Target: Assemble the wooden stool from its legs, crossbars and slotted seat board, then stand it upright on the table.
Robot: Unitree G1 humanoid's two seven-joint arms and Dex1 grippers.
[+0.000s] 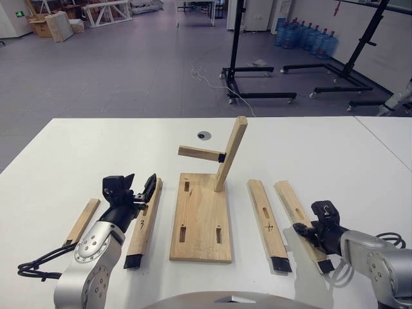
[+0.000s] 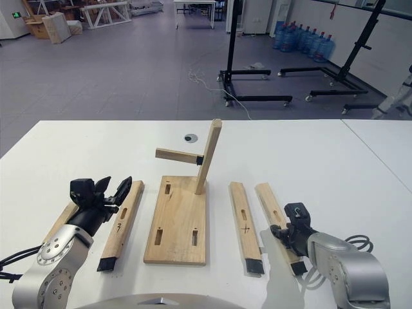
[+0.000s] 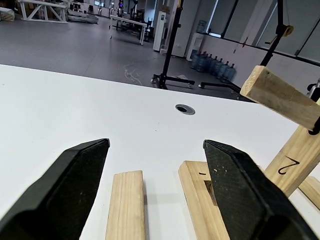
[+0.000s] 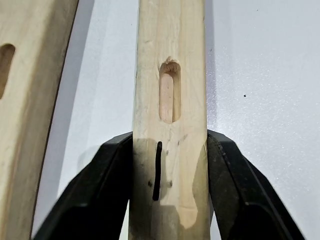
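We see right gripper (image 4: 170, 150) clenched on outermost leg (image 4: 170, 60), apparently near its middle: lift may still tilt it, slip; left gripper (image 3: 156, 146) spread wide, holding nothing.

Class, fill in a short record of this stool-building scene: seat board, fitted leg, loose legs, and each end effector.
seat board: flat on the table
fitted leg: stands tilted in a far slot, crossbar attached
loose legs: left leg; inner right leg; outer right leg
left end effector: open over left leg's far end
right end effector: shut on outer right leg
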